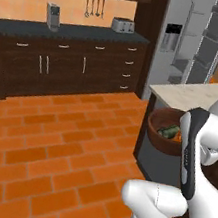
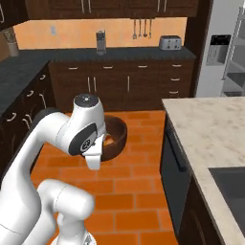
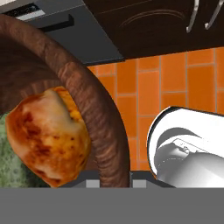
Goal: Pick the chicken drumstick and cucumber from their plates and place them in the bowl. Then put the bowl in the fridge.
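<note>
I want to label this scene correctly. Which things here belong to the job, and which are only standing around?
Belong to the job:
- bowl, carried by the gripper on its rim
- chicken drumstick, inside the bowl
- cucumber, inside the bowl
- fridge, door open

Only standing around:
- toaster
- hanging utensils
- island counter

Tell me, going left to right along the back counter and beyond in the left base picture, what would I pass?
Coffee machine → hanging utensils → toaster → fridge with one door open.
</note>
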